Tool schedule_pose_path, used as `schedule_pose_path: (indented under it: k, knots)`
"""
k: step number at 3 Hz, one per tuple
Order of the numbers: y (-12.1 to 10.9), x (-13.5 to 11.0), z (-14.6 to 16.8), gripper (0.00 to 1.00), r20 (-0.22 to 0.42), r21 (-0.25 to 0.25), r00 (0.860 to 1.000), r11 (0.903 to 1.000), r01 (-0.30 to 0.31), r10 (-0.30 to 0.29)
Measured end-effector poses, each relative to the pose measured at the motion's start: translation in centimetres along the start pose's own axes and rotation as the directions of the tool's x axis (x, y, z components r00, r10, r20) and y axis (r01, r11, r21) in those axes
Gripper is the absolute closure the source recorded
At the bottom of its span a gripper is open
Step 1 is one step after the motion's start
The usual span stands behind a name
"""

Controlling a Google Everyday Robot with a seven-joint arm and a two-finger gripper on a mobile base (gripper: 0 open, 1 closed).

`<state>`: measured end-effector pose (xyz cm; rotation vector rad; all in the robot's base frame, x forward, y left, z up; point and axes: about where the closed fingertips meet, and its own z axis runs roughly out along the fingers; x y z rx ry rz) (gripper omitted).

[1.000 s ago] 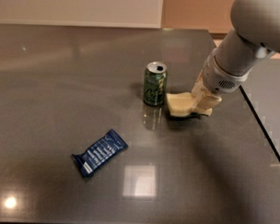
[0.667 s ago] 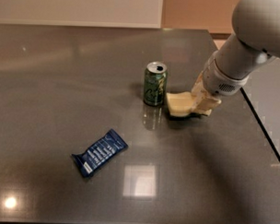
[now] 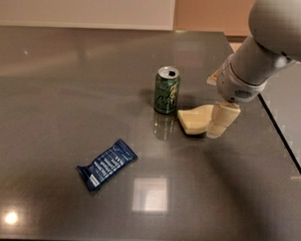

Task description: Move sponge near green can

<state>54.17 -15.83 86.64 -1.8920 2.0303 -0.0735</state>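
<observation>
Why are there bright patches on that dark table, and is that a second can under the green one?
In the camera view, light glares off the glossy table as a square patch and a small round spot; the faint shape below the green can is its reflection; the gripper sits at the right end of the sponge.

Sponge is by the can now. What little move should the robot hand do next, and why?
Probably leave the sponge there and lift the gripper straight up and away. The sponge already lies on the table close beside the green can, with the gripper at its far end, so pushing further could knock the can.
</observation>
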Motion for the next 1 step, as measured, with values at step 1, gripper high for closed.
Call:
schedule_pose_path:
  k: [1]
  knots:
    - [0.0, 0.0, 0.0, 0.0, 0.0, 0.0, 1.0, 1.0, 0.0, 0.0]
